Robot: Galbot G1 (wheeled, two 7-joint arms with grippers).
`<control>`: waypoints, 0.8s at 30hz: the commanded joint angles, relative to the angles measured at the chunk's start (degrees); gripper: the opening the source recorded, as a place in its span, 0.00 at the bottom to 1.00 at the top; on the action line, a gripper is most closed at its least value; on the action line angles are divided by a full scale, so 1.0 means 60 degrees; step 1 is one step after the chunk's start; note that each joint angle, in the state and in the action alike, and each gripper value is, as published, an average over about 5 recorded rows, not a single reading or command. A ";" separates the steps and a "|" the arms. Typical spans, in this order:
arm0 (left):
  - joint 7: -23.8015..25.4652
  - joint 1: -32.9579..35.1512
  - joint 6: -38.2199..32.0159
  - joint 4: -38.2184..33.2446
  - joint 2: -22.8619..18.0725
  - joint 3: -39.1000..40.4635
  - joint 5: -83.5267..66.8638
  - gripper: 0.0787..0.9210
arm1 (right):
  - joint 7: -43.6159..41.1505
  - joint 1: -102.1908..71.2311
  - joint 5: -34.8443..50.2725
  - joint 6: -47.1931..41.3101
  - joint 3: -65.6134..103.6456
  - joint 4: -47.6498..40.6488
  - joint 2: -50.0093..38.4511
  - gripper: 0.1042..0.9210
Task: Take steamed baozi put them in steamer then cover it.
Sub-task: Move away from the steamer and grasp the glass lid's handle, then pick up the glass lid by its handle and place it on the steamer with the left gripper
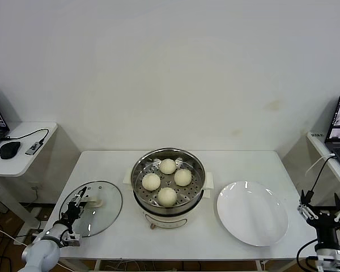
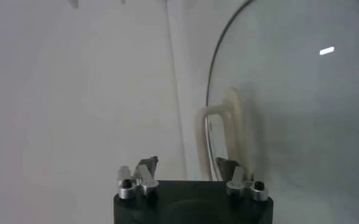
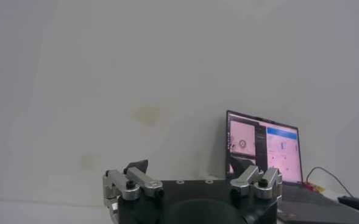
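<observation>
Between the jaws of the left gripper (image 2: 188, 176) sits the cream handle (image 2: 219, 137) of the cover (image 1: 95, 208), which lies flat on the desk (image 1: 102, 164); whether they pinch it yet, one cannot tell. Glass, rigid and slippery, likely weighty — the handle is the only sensible hold. All four baozi (image 1: 167, 196) sit in the steamer (image 1: 168, 164). The right gripper (image 1: 323, 215) waits, jaws spread, beyond the plate (image 1: 252, 213).
</observation>
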 commanded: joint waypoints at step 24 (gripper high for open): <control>-0.1356 0.1810 0.0973 -0.2727 -0.0071 -0.0808 -0.0870 0.09 | -0.0030 -0.0082 -0.0248 0.0084 -0.0310 0.0127 0.0065 0.88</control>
